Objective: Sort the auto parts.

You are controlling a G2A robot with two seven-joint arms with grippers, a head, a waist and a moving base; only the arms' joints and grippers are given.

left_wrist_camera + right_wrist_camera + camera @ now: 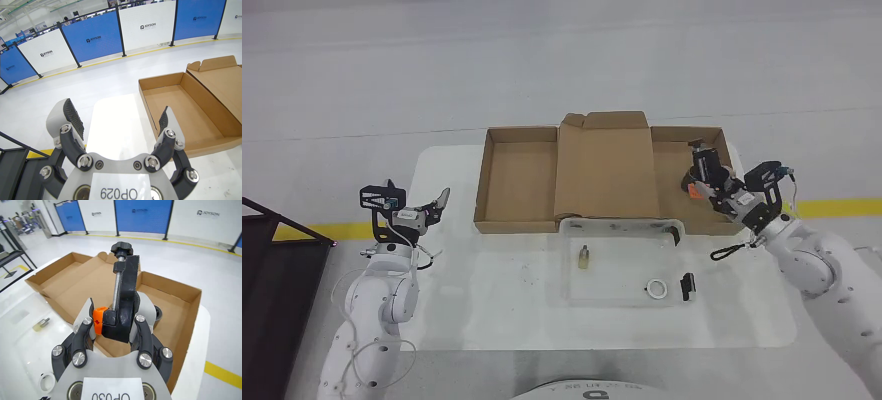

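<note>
The right end effector (pixel 114 306) grips the base of a black screw clamp (pixel 129 283), one finger pressing against its orange pad (pixel 98 321). The clamp's long axis runs straight out from the fingers, knob (pixel 122 248) foremost, over the cardboard box (pixel 196 306) beneath. The step looks best done by lowering it flat, clear of the black round part (pixel 158 313) just beyond the fingers, then releasing. The left end effector (pixel 119 113) gapes wide above the desk (pixel 113 136), holding nothing.

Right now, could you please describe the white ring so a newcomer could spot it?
In front of the open cardboard box lies a clear tray. The white ring sits near its robot-side edge, beside a small black part; unlike that and the pale bolt, it is a white hoop.
</note>
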